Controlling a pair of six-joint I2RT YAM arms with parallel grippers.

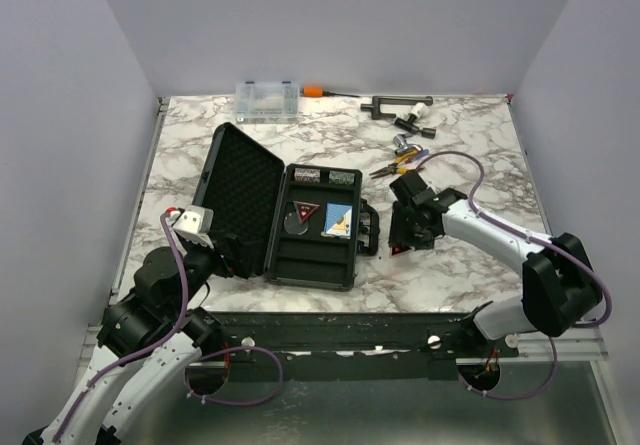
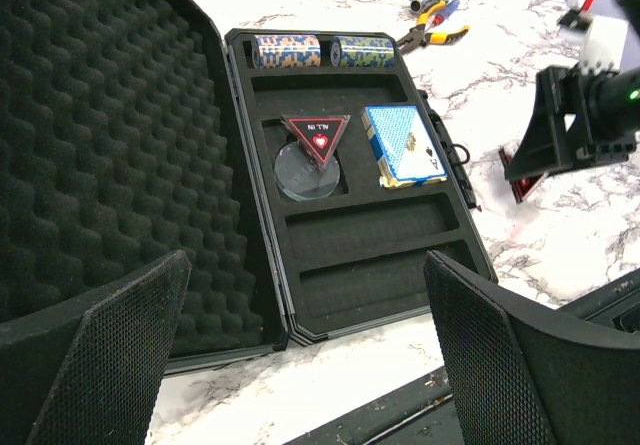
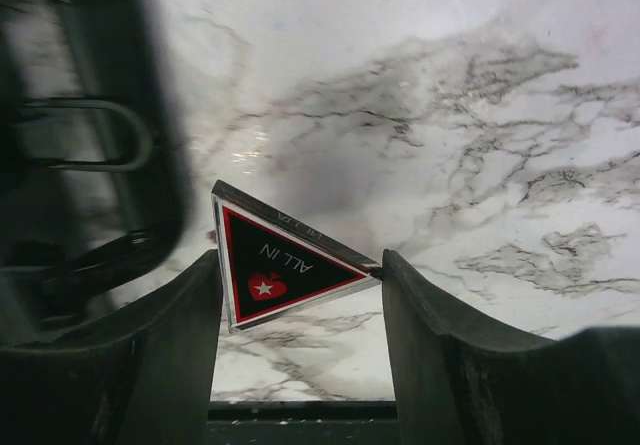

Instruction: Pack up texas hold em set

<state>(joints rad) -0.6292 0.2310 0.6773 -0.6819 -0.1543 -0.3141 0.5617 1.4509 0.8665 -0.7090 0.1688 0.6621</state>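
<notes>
Right gripper (image 3: 300, 300) clamps a red-black triangle (image 3: 285, 268) over the table (image 3: 480, 115) (just beside the case handle (image 1: 372, 227)); left gripper (image 2: 305, 262) hangs wide apart before the open case (image 1: 245, 190), deck (image 2: 405, 145) lying inside.

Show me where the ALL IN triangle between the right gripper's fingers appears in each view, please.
Top external: the ALL IN triangle is a red speck right of the black briefcase.
Left wrist: near the right edge, at mid-height.
Right wrist: centre, between the fingers.
Shared landmark: the briefcase handle, just left of it in all views.
</notes>
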